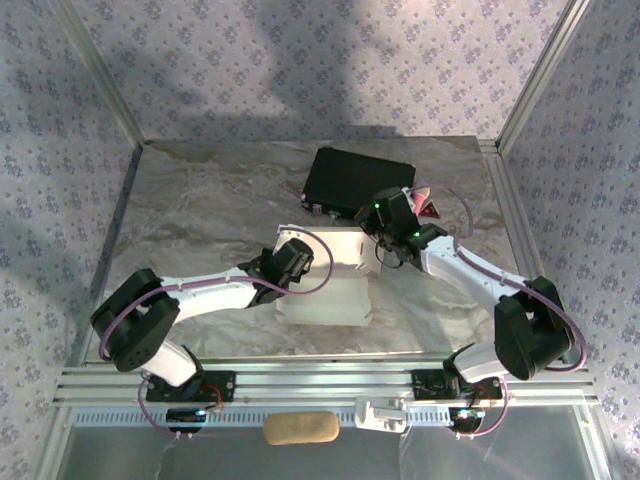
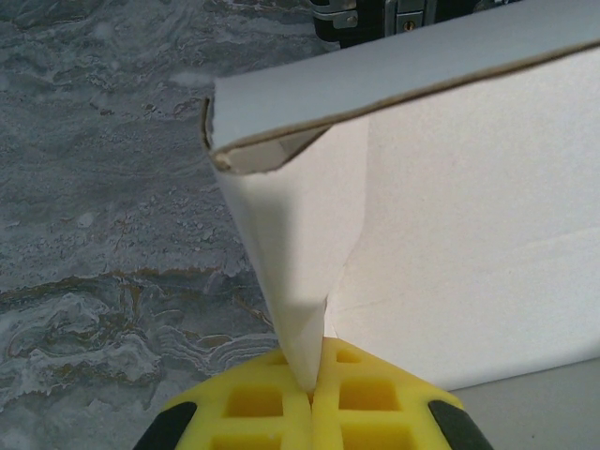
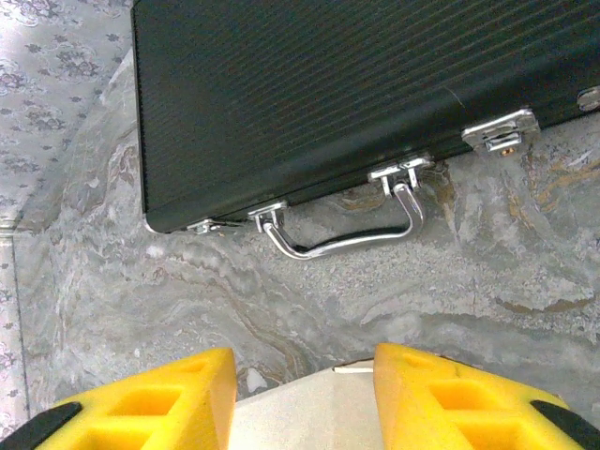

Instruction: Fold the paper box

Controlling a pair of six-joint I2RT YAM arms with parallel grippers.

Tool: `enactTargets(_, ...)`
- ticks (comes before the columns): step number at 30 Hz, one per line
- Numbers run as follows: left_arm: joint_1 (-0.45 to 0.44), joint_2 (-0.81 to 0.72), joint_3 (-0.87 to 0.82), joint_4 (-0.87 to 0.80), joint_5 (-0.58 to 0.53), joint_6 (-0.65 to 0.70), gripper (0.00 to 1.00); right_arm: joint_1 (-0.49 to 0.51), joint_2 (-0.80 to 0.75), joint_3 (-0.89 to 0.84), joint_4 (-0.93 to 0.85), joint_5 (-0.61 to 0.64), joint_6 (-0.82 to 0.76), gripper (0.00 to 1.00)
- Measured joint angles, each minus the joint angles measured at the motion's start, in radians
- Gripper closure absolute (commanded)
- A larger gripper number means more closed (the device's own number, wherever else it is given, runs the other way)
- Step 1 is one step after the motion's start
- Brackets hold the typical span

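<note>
The marbled grey worktop [image 1: 200, 200] is seen from above, shut in by patterned walls. A black case [image 1: 355, 180] is laid flat toward its far side, a little right of centre. The paper box [image 1: 325, 290], of white card, is placed in the middle of the worktop, just in front of the black case and between the two arms. It is partly folded: in the left wrist view one panel is raised upright, a narrow strip is turned over along its top edge, and a side flap is bent inward from the corner.

The left pincer [image 2: 312, 389] is brought in from the left and is pressed together on that side flap, whose lower tip is pinched between the yellow fingers [image 2: 253, 403]. The right pincer [image 3: 305, 380] is held over the far edge of the paper box, facing the black case. Its yellow fingers are spread apart, and a pale edge of card is seen low between them; whether it is touched cannot be told.

A tan pad [image 1: 300, 428] is laid below the rail at the near edge. On the near side of the black case a chrome handle [image 3: 342, 239] is folded down onto the worktop, and a chrome latch [image 3: 502, 131] is fixed to its right
</note>
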Motion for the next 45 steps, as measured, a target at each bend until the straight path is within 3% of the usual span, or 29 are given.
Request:
enactTargets(14,-0.006,0.006,0.0,0.0,-0.006,0.0,1.0,0.021,0.016,-0.025,0.044,-0.019,0.056,0.6)
enactTargets(26,-0.006,0.006,0.0,-0.002,-0.014,0.0,1.0,0.021,0.027,-0.092,0.189,-0.058,0.185,0.83)
enactTargets(29,-0.006,0.006,0.0,-0.004,-0.015,0.0,1.0,0.021,0.027,-0.104,0.216,-0.06,0.211,0.85)
enactTargets(31,-0.006,0.006,0.0,-0.004,-0.019,0.0,1.0,0.021,0.027,-0.108,0.227,-0.06,0.222,0.8)
enactTargets(35,-0.006,0.006,0.0,-0.003,-0.023,0.0,1.0,0.023,0.015,-0.127,0.239,-0.058,0.222,0.55)
enactTargets(38,-0.006,0.005,0.0,-0.002,-0.024,-0.003,1.0,0.03,-0.048,-0.165,0.232,-0.04,0.183,0.45)
enactTargets(41,-0.007,0.004,0.0,-0.002,-0.026,-0.003,1.0,0.068,-0.178,-0.218,0.194,0.024,0.114,0.43)
enactTargets(45,-0.011,0.001,0.0,-0.003,-0.029,-0.003,1.0,0.172,-0.356,-0.323,0.151,0.13,0.027,0.52)
